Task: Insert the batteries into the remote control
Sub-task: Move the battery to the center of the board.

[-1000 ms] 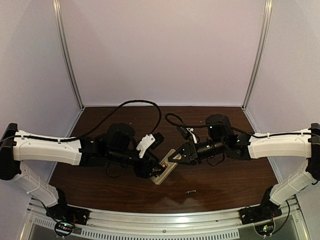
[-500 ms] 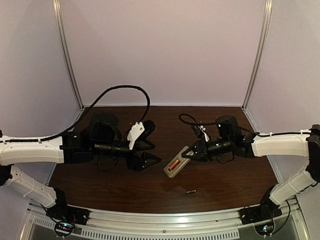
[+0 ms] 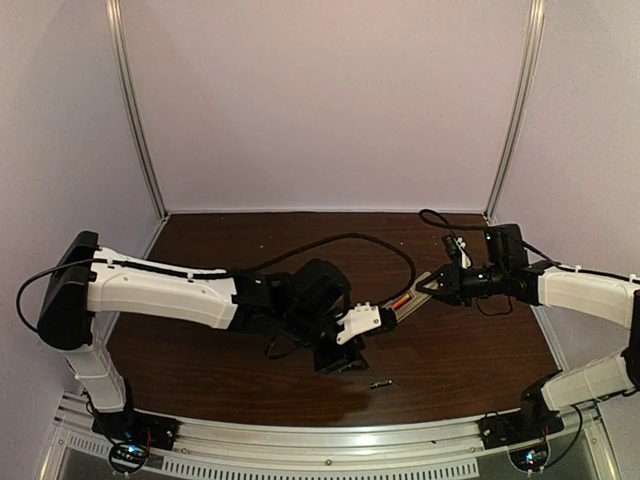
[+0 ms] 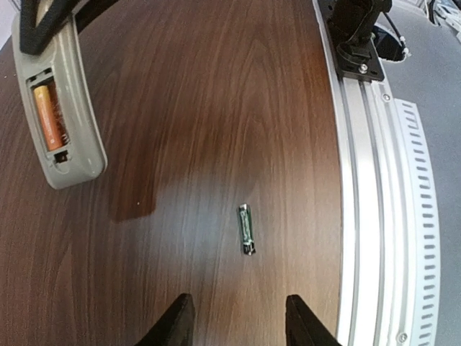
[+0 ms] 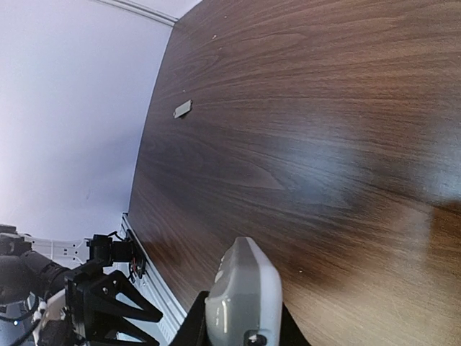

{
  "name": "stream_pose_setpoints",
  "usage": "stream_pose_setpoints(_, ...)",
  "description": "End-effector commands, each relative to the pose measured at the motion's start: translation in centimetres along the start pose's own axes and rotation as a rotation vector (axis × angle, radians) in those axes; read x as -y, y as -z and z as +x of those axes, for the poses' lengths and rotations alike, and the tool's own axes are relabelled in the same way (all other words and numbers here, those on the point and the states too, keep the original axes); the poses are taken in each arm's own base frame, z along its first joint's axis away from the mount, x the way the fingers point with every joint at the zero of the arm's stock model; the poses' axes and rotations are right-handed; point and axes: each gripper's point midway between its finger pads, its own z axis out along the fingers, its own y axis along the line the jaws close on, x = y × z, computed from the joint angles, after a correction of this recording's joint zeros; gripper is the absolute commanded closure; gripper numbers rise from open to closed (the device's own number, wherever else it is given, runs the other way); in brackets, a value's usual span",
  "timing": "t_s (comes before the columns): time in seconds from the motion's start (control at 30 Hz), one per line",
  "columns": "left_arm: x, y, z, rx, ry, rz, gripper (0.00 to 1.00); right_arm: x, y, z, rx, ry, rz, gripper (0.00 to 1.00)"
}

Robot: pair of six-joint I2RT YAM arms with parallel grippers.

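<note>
Left gripper (image 4: 238, 308): fingers spread, empty, hovering over table (image 4: 216, 108), just short of dark battery (image 4: 246, 229). Right gripper (image 3: 428, 289): pinching remote control (image 4: 72, 144) by one end, apparently lifted off table, bay open. Orange battery (image 4: 49, 119) seated in bay; slot beside it looks vacant. Dark battery: light, rigid, slick, prone to roll; judge mid-barrel pinch across width best. Count: batteries 2, remote control 1, grippers 2.

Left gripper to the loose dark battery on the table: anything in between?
Nothing visible. The open left gripper faces the dark battery across bare table. The remote control, with the orange battery seated in it, is off to the side, held by the right gripper.
</note>
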Motion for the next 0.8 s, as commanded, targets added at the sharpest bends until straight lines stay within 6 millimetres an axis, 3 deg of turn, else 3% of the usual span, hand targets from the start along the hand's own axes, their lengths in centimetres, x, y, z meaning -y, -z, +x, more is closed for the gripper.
stream_pose_setpoints(0.0,0.7,-3.3,-0.3,-0.094,-0.054,0.031,0.57,2.3,1.1,0.8,0.015,-0.066,0.04,1.0)
stream_pose_setpoints(0.1,1.1,-5.5,0.3,-0.132,-0.048,0.056,0.6,3.3,1.8,0.8,0.049,-0.096,0.052,1.0)
stream_pose_setpoints(0.47,0.5,-10.1,0.6,-0.217,-0.03,0.051,0.62,4.5,3.9,-1.1,0.128,-0.114,0.094,1.0)
stream_pose_setpoints(0.77,2.0,-11.3,1.7,-0.263,-0.038,0.109,0.66,4.6,4.5,-1.6,0.148,-0.118,0.095,1.0)
